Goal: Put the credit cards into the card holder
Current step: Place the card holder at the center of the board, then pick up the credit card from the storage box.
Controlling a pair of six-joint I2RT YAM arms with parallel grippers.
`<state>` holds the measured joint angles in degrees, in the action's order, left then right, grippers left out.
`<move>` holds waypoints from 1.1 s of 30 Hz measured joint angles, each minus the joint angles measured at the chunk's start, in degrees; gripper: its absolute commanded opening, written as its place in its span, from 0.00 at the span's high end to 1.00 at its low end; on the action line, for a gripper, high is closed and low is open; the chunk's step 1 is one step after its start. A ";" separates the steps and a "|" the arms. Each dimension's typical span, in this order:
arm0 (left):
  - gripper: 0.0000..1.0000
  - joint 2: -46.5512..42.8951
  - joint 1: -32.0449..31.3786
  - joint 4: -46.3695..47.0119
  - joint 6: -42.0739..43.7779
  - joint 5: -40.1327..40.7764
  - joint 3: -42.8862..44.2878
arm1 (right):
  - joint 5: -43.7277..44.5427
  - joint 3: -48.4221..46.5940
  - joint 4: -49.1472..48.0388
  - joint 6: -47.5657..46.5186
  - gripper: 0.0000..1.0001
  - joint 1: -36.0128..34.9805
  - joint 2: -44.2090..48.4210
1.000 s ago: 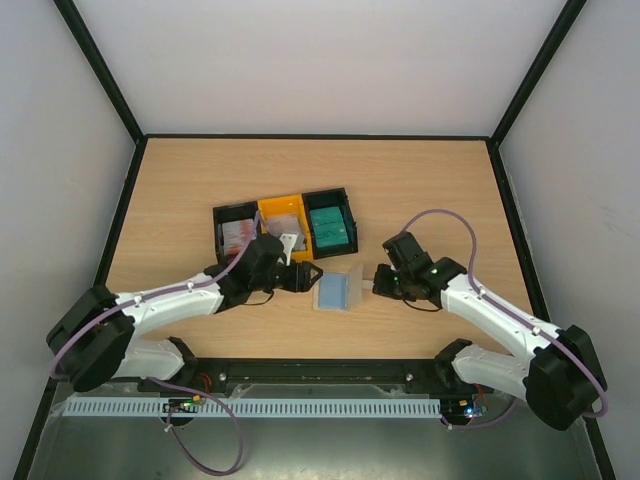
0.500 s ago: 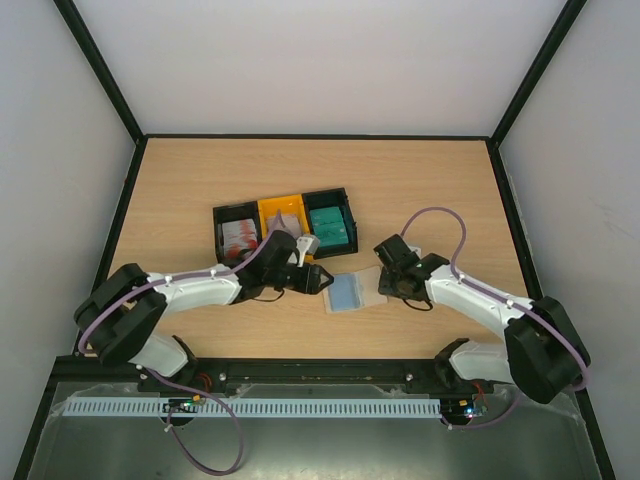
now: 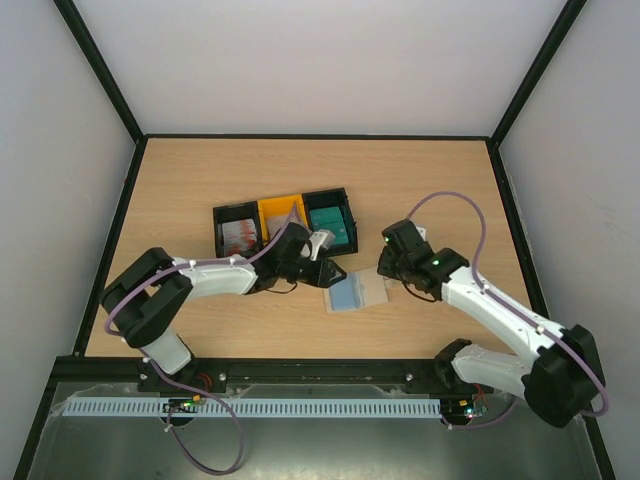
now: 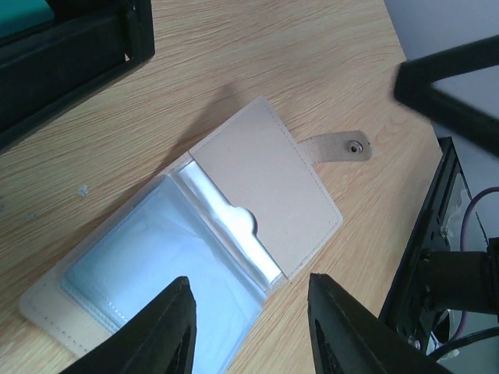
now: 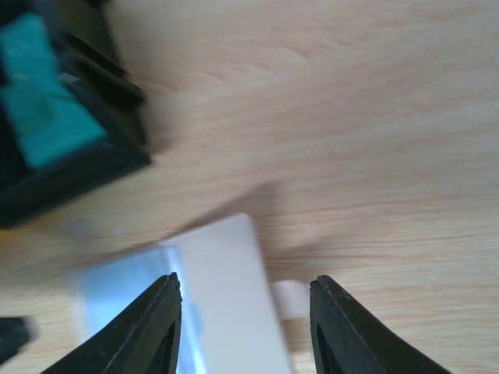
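The card holder (image 3: 352,293) lies unfolded on the table, light blue inside, its beige flap and snap tab (image 4: 343,146) to the right. My left gripper (image 3: 322,274) hovers at its left edge, open and empty. In the left wrist view the holder (image 4: 265,187) lies just ahead of the left gripper (image 4: 248,280). My right gripper (image 3: 388,268) hangs open and empty just over the tab end; its view is blurred, with the beige flap (image 5: 230,288) between the right gripper's (image 5: 245,279) tips. The credit cards lie in trays: red-blotched (image 3: 238,235), teal (image 3: 329,226).
Three joined trays, black (image 3: 222,214), yellow (image 3: 270,207) and black (image 3: 348,200), stand just behind the holder, close to the left arm. The teal card's tray (image 5: 70,175) is at the left of the right wrist view. Bare wood lies to the right and far side.
My right gripper has opened, let go of the holder's tab end and pulled back a little. The left arm has reached right to the holder, its jaws narrower. The holder slid slightly right.
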<state>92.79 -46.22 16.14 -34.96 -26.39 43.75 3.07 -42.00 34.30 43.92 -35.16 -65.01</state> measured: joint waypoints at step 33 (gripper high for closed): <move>0.38 0.61 0.13 -31.65 25.81 22.60 27.98 | -13.77 2.54 -11.87 -2.10 0.54 0.35 -8.98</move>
<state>93.41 -46.09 -15.51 -9.15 -3.79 71.72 -10.70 -39.46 22.44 41.82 -34.81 -74.00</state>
